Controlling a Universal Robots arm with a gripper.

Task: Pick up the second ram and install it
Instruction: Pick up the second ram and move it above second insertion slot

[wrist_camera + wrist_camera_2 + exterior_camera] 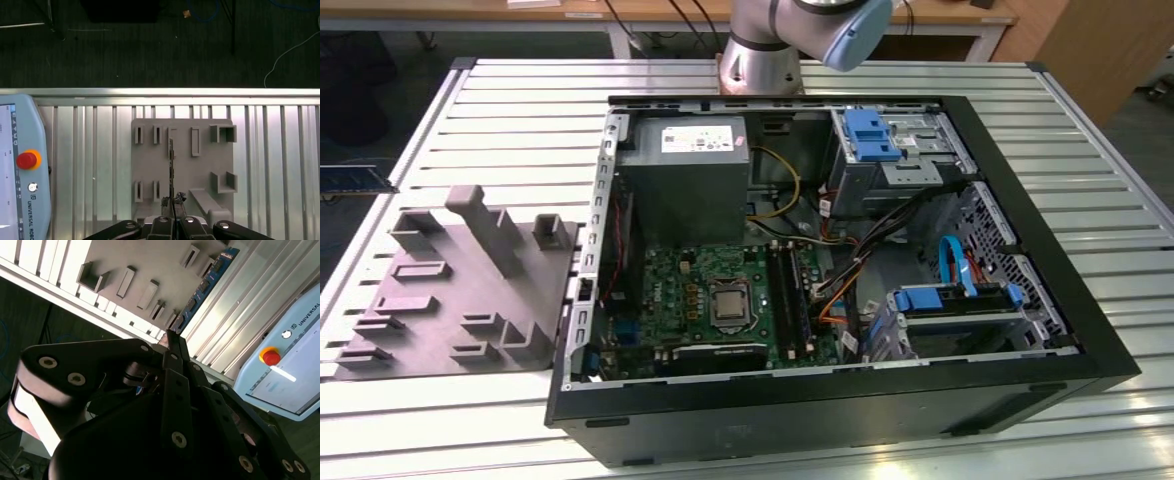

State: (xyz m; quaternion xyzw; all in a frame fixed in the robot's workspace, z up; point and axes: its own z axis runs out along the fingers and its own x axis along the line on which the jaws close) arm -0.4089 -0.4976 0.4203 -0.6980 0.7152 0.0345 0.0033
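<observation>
My gripper (172, 201) is shut on one end of the second ram (171, 165), which the first wrist view shows edge-on as a thin line running away from the fingertips. In the second wrist view the gripper (170, 337) holds the same ram (207, 282), a blue board with black chips. It hangs high above the grey holder block (205, 165). In the exterior view the open computer case (854, 400) lies on the table, with the motherboard (720, 300) and its long black memory slots (787, 290) exposed.
The grey holder block (454, 290) stands at the exterior view's left, beside the case. A teach pendant (20, 170) with a red stop button lies on the slatted table (280, 160). The arm's base (761, 60) rises behind the case. Cables and drive cages crowd the case's right half.
</observation>
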